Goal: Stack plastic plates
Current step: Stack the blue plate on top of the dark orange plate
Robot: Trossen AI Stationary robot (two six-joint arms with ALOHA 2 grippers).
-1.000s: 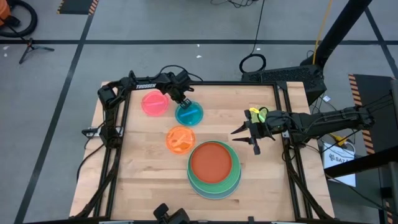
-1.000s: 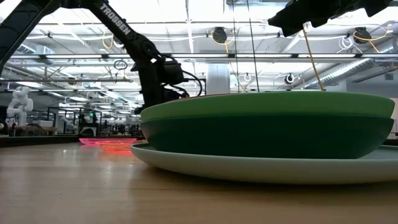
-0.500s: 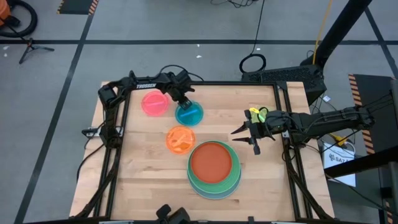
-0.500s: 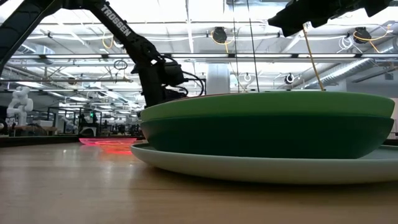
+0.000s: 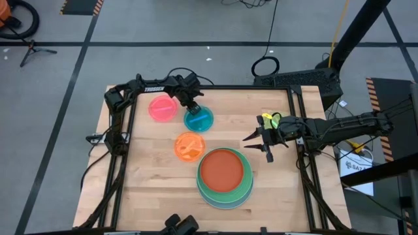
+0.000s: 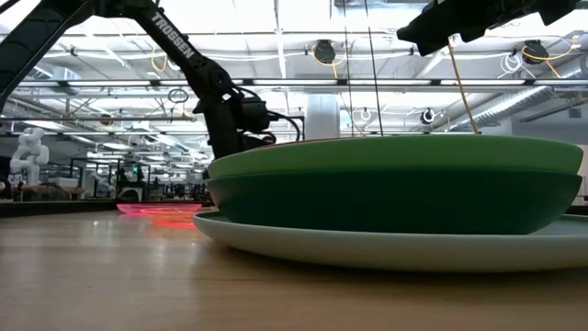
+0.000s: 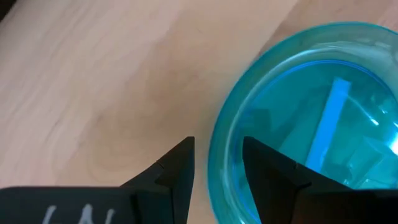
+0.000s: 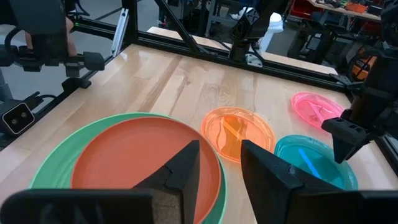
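Observation:
A cyan plate (image 5: 198,119) lies flat on the table, with a pink plate (image 5: 161,108) to its left and an orange plate (image 5: 189,146) nearer. A red-orange plate (image 5: 225,171) tops the stack of large green plates (image 6: 395,175), which sits on a pale bottom plate (image 6: 395,250). No lime or medium blue plate shows. My left gripper (image 7: 217,171) is open. One finger (image 7: 177,171) stands outside the cyan plate's far-left rim (image 7: 217,146) and the other (image 7: 270,177) inside, with a gap on both sides. My right gripper (image 5: 260,141) hovers open, right of the stack.
The stack sits near the table's near edge, right of centre. Bare wood (image 5: 153,183) lies left of it and between the small plates. A dark frame rail (image 5: 215,87) runs along the far edge. A yellow-green item (image 5: 269,119) sits by the right arm's wrist.
My left gripper has sunk a little toward the cyan plate's rim, and its arm has shifted slightly. The plates and my right arm have kept still.

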